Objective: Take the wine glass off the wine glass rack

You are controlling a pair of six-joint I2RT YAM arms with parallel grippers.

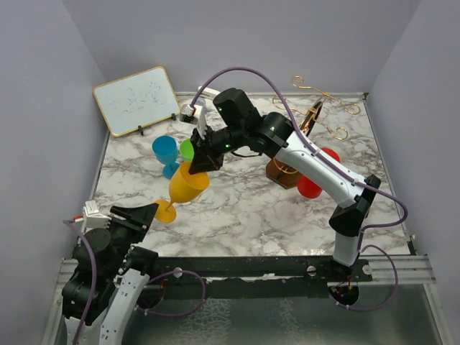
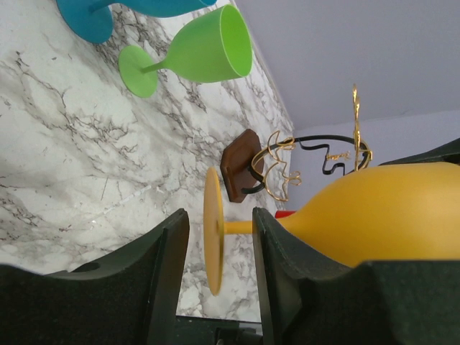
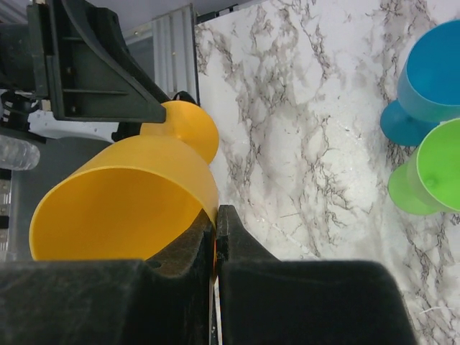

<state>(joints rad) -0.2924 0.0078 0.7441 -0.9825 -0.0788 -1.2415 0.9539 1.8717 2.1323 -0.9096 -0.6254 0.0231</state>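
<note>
A yellow wine glass hangs tilted above the marble table, off the wine glass rack, whose gold wire arms rise from a brown base at the back right. My right gripper is shut on the glass's rim. In the right wrist view the bowl opens toward the camera. My left gripper stands open around the glass's foot and stem, with a gap on the left of the foot. The rack shows behind the yellow bowl in the left wrist view.
A green glass and a blue glass stand together at the back left of the table, close under my right arm. A red glass sits by the rack's base. A small whiteboard leans at the far left corner.
</note>
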